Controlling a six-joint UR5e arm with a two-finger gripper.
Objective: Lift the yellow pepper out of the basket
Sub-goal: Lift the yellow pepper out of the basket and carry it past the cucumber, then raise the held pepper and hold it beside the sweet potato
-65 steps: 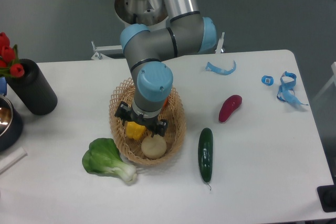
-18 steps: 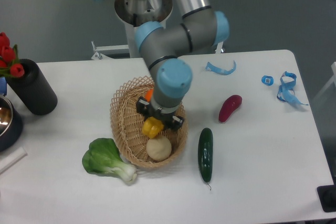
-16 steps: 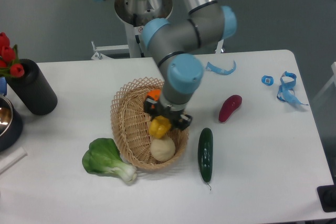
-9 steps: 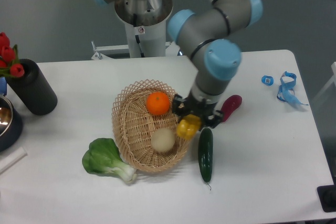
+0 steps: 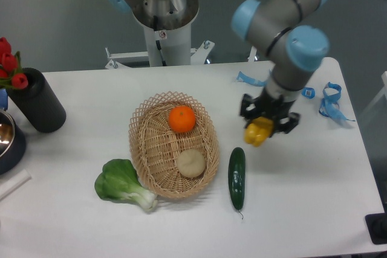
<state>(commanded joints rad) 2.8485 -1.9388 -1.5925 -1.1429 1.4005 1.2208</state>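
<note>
Small glossy yellow pepper (image 5: 258, 133) is gripped in the black two-finger gripper (image 5: 264, 126), fingers clenched on it, held above the white tabletop (image 5: 302, 203) right of the oval tan wicker basket (image 5: 174, 144) and well clear of its rim. Basket holds a round orange fruit (image 5: 182, 119) and a pale beige ball (image 5: 191, 163). A dark green cucumber (image 5: 236, 177) lies just right of the basket, below the pepper; a green bok choy (image 5: 124, 184) sits at the basket's lower left.

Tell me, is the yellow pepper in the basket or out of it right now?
Out. The gripper holds the yellow pepper above the table, right of the basket.
</note>
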